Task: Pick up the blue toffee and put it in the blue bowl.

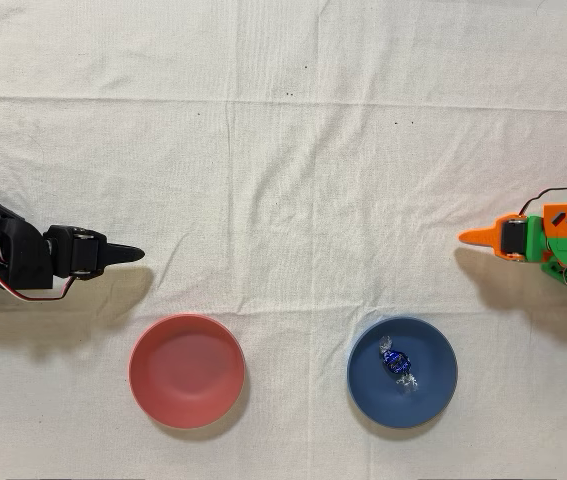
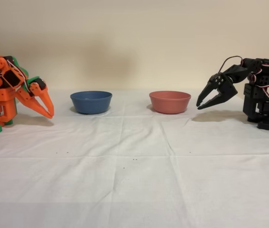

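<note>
In the overhead view we see the blue toffee [image 1: 397, 362] lying inside the blue bowl [image 1: 435, 394], a little up and left of the bowl's middle, with its clear twisted ends showing. The pink-red bowl [image 1: 186, 370] sits well apart to its left on the white cloth [image 1: 283, 180]. The orange arm's gripper [image 1: 475, 238] rests at the right edge, away from the blue bowl, and in the fixed view we find the gripper [image 2: 49, 112] at the left, fingers drawn together to a narrow point, holding nothing. The black arm [image 2: 262, 92] stands idle.
</note>
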Tool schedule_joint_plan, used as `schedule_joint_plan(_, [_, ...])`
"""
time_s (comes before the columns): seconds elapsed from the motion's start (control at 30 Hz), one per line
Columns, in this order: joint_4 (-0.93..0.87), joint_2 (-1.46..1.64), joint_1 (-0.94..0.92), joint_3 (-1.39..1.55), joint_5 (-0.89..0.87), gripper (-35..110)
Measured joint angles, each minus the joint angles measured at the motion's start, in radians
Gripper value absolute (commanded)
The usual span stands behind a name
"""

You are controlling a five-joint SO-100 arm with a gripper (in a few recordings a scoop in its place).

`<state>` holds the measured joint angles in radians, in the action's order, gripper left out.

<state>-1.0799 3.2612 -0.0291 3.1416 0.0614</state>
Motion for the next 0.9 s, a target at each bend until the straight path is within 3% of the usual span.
schedule_joint_plan(0.9, [0.0,0.006,-0.015,0.0,0.005,0])
